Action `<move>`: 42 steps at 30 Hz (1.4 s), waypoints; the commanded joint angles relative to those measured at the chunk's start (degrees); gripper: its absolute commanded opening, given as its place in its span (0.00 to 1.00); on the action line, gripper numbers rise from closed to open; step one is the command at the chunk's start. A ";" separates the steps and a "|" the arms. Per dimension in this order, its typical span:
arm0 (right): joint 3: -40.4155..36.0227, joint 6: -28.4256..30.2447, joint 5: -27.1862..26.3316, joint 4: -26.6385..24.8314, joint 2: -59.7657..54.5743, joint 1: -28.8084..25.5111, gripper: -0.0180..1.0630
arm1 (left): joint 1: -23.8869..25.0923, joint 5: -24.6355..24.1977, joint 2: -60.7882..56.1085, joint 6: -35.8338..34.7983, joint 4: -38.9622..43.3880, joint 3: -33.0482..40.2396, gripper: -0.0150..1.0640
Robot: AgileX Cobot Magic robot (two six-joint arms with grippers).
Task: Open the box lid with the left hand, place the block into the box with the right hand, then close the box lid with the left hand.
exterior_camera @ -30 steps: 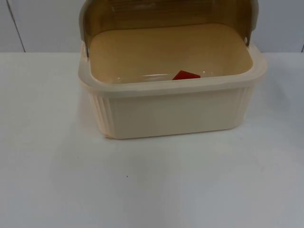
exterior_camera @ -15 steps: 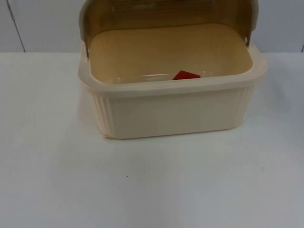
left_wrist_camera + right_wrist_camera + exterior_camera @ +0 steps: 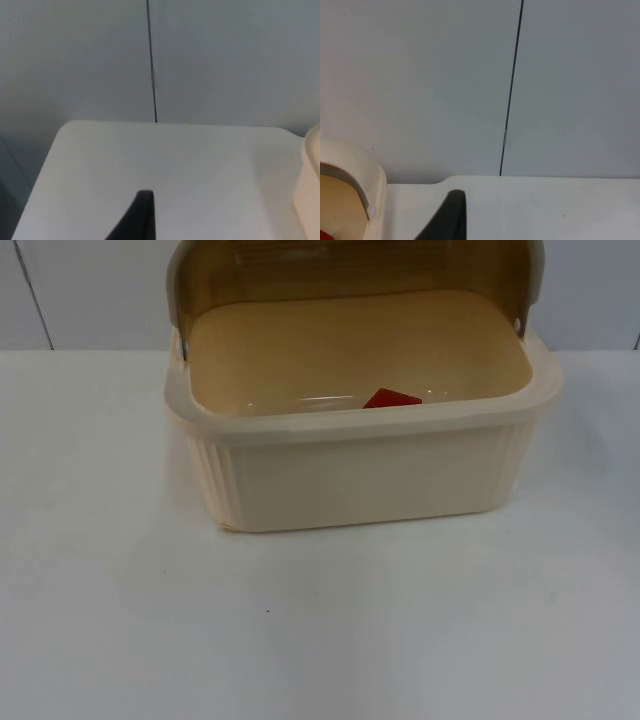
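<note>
Left gripper [image 3: 142,220] and right gripper [image 3: 451,220] both wait off to the box's sides (can't tell how wide either stands). Red block [image 3: 391,398] lies inside the cream ribbed plastic box [image 3: 360,475], upper centre of top view, w/ tinted brown lid [image 3: 350,270] tipped up at the back, so closing is prob. what's left.

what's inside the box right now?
A red block lies on the floor of the cream box, near its front wall, with the brown lid swung up at the back. The front rim covers the block's lower part and the floor just behind the wall.

top: high, looks down-forward, close on box [image 3: 360,470] | wrists: low, face wall [image 3: 225,60] | shared: box, table [image 3: 120,620]
</note>
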State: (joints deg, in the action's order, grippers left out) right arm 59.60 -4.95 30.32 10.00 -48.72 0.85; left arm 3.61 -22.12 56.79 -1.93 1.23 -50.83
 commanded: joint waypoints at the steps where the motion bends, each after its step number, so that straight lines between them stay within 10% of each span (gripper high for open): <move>1: -0.16 0.49 -0.35 0.30 0.33 -0.30 0.99 | -0.31 0.10 2.04 2.55 -1.68 -3.47 0.98; 11: -0.16 1.57 -0.10 0.30 0.33 -0.30 0.99 | -6.92 -5.93 21.67 10.71 -2.15 -30.68 0.98; 24: -0.16 1.57 -0.10 0.30 0.33 -0.30 0.99 | -18.41 -5.52 35.61 22.84 2.30 -42.75 0.98; 36: -0.16 1.57 -0.10 0.30 0.33 -0.30 0.99 | -24.94 -2.80 46.81 49.91 2.17 -51.49 0.98; 42: -0.16 1.57 -0.10 0.30 0.33 -0.30 0.99 | -24.94 -3.30 51.84 70.37 -15.17 -55.70 0.98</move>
State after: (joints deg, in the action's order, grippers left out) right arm 59.60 -3.83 30.32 10.00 -48.72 0.85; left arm -21.06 -25.29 108.39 64.55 -10.17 -105.90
